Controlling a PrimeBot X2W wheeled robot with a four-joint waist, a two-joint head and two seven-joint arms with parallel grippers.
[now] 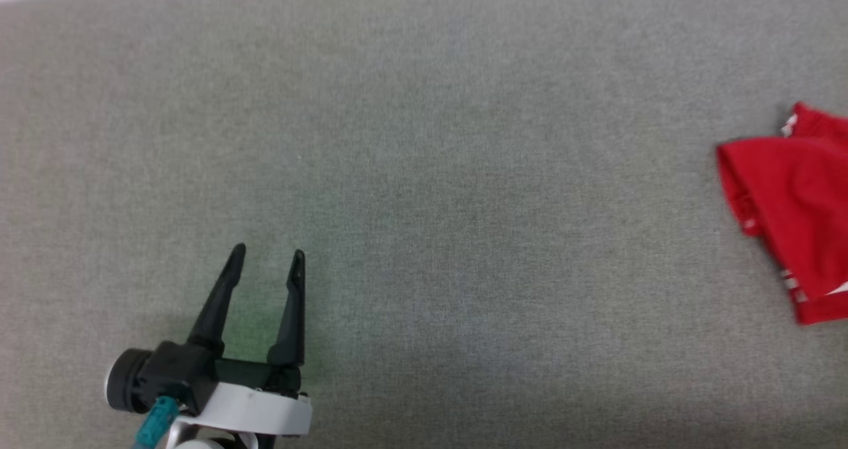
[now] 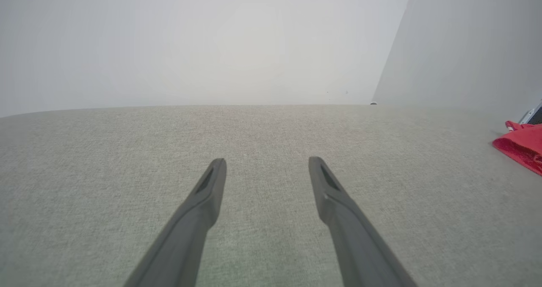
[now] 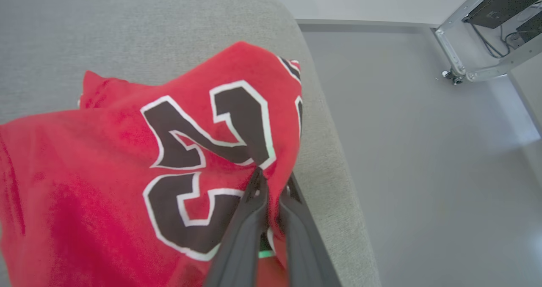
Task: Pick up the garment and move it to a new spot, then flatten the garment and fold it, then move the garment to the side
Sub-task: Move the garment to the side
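Two grippers: the left gripper (image 1: 268, 253) hovers, fingers apart, over the grey counter (image 1: 464, 171); the right gripper (image 3: 274, 180) is clamped on the red garment (image 3: 84, 185) (at the counter's edge).

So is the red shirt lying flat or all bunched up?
Bunched up. The garment humps up in folds, its black print bent, with the right gripper shut on a pinch of its cloth.
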